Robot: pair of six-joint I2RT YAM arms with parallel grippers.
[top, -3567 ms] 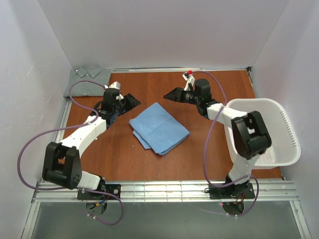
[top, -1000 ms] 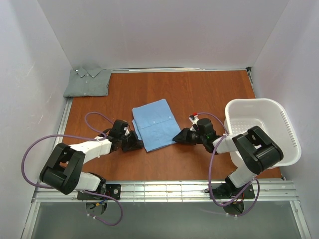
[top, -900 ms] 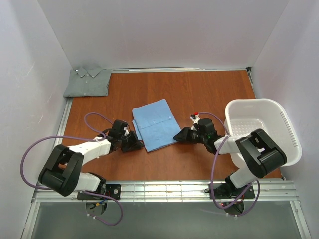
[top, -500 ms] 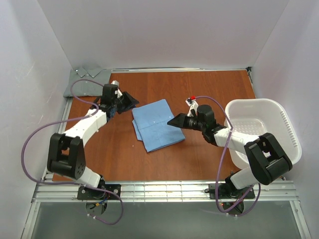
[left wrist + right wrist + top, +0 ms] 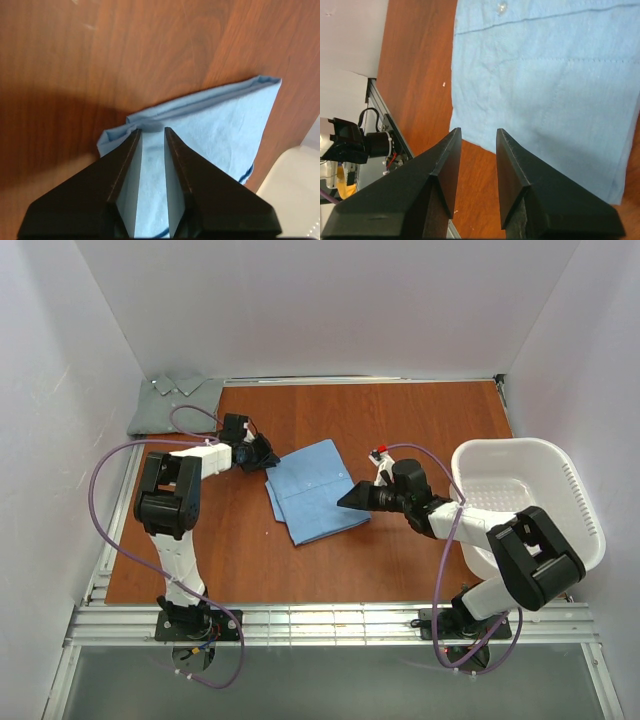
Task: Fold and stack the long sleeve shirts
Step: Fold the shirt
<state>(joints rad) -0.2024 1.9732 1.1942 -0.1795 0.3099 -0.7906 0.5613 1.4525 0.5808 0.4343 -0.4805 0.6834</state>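
Your light blue shirt [image 5: 318,492] lies folded into a flat packet at the middle of the worktop [image 5: 400,420]. It is turned a little, so one corner points toward the lower edge of the frame. The grey-green shirt [image 5: 172,408] sits folded in the upper left corner, well apart from it, so the stacking is not yet done.

A second ago the left pincer [image 5: 272,457] was low at the packet's lower left corner. Now it stands at the upper left corner, its jaws a narrow gap apart over the folded edge. The cloth shows flat between them, with no sign of it being nipped. The right pincer [image 5: 343,502] has stayed by the packet's right edge, only a little higher in the frame. Its jaws are slightly apart with nothing between them.

The packet itself has swung slightly since then. That reads as you squaring it up, probably before carrying one shirt onto the other. The white basket [image 5: 505,444] at the right has not shifted.
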